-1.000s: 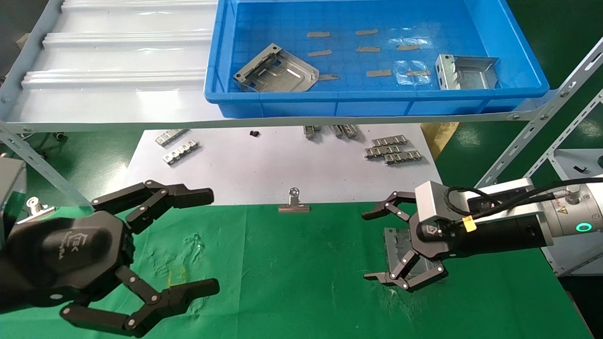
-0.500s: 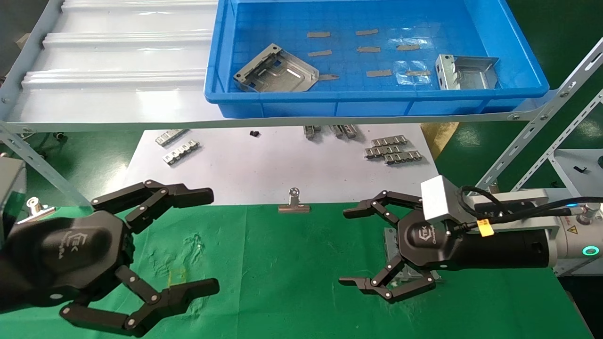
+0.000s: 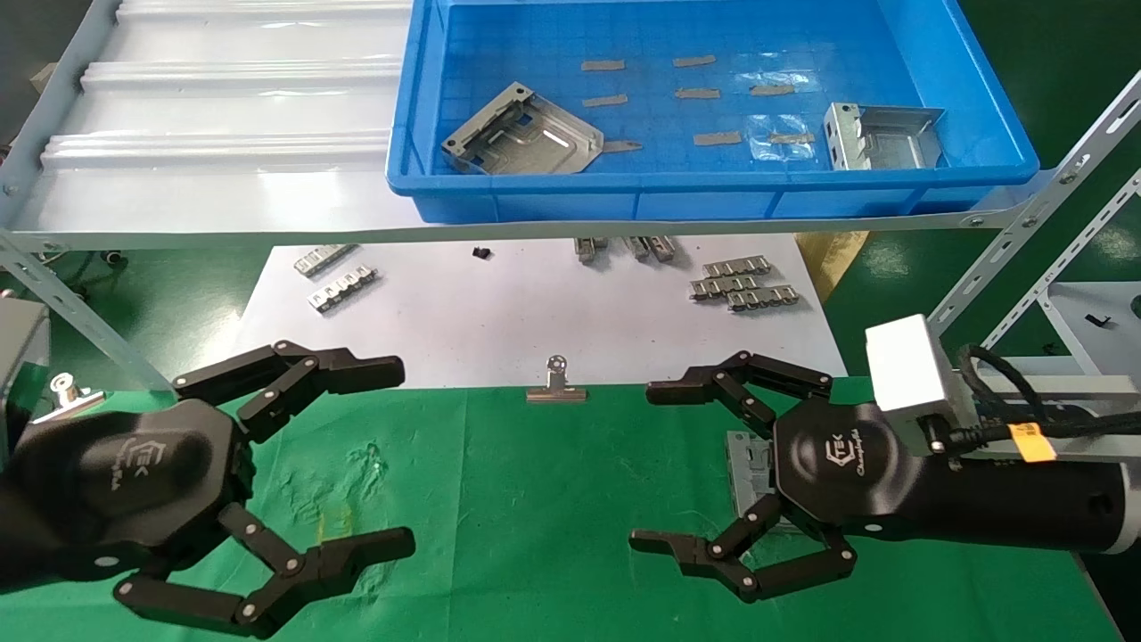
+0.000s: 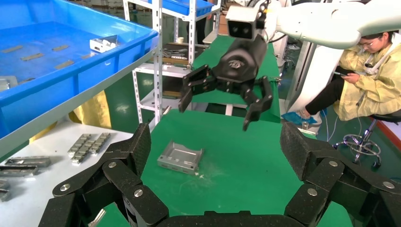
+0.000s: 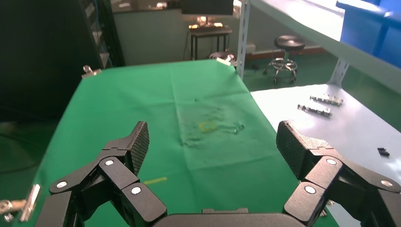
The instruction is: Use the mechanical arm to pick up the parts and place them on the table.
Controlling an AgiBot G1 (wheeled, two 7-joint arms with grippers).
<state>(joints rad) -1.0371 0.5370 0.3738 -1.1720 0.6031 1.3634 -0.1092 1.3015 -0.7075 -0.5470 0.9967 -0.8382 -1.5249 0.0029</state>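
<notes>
One silver part (image 3: pixel 747 464) lies on the green table (image 3: pixel 535 499), half hidden behind my right gripper (image 3: pixel 644 465). That gripper is open and empty and hovers just above and beside the part. The left wrist view shows the part (image 4: pixel 180 157) resting alone on the cloth, with the right gripper (image 4: pixel 215 116) raised clear of it. Two more parts (image 3: pixel 521 134) (image 3: pixel 882 135) lie in the blue bin (image 3: pixel 713 183) on the shelf. My left gripper (image 3: pixel 403 453) is open and empty over the table's left side.
A white paper sheet (image 3: pixel 499 312) behind the cloth carries small ridged strips (image 3: pixel 740 283) and a binder clip (image 3: pixel 556 385) at its front edge. A pale ribbed shelf (image 3: pixel 223 107) overhangs the back. Slanted shelf struts (image 3: pixel 1007 259) stand at the right. A seated person (image 4: pixel 369 80) is beyond the table.
My right gripper has lifted off the part on the cloth, drawn back toward me and turned, its jaws staying open. The part stays where it lay. The left arm has not moved.
</notes>
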